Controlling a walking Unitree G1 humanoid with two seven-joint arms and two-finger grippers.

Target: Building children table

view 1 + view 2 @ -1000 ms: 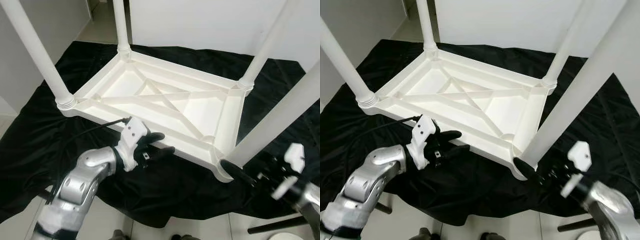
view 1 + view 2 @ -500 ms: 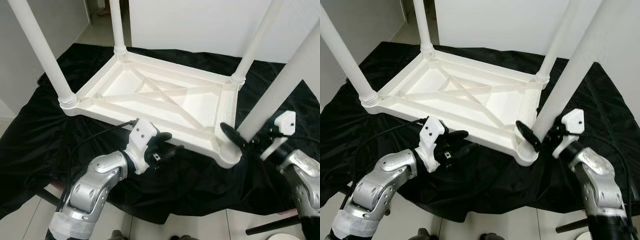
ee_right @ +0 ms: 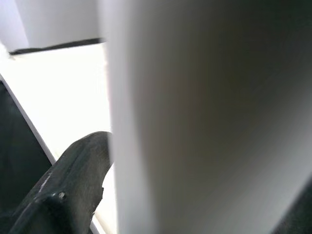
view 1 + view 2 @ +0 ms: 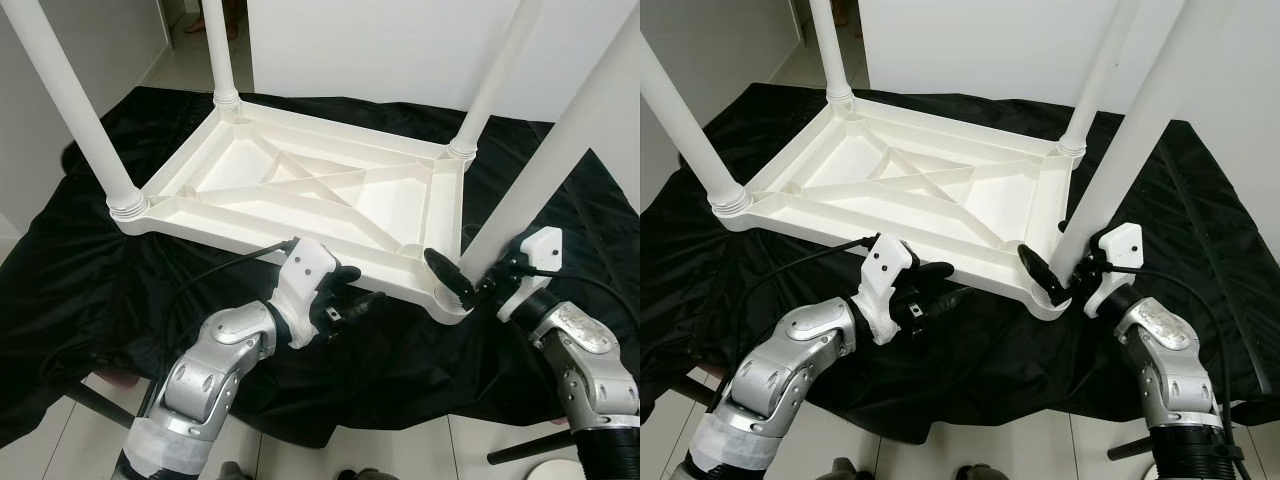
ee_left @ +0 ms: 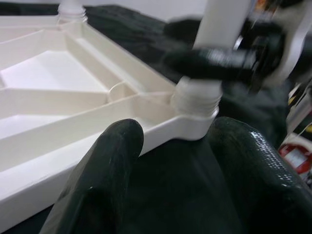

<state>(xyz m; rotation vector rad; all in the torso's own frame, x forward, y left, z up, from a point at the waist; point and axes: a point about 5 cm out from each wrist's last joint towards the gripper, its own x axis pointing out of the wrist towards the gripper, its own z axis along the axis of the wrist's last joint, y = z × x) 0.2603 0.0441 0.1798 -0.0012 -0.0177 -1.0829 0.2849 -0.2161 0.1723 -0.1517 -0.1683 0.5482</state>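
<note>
The white plastic children's table (image 4: pixel 310 190) is flipped upside down on a black cloth (image 4: pixel 90 290) spread over a work table, ribbed underside up, with a white round leg in each corner. Looks like we're on the last leg: the near-right white leg (image 4: pixel 540 170) has the right gripper (image 4: pixel 462 282) wrapped around it just above the corner socket, fingers holding the leg on both sides. My guess is it's seating or twisting that leg home. The left gripper (image 4: pixel 355 303) hovers low over the cloth right beside the table's near long edge, fingers spread fairly wide with nothing between them, pointing at that same corner.

Next move probably needs the leg kept straight over its threaded collar (image 5: pixel 197 97) while it's turned or pressed down, maybe with the left one bracing the frame.

Can't tell whether the leg is fully seated. All four leg tops are cut off, and the right wrist view is basically blurred leg.
</note>
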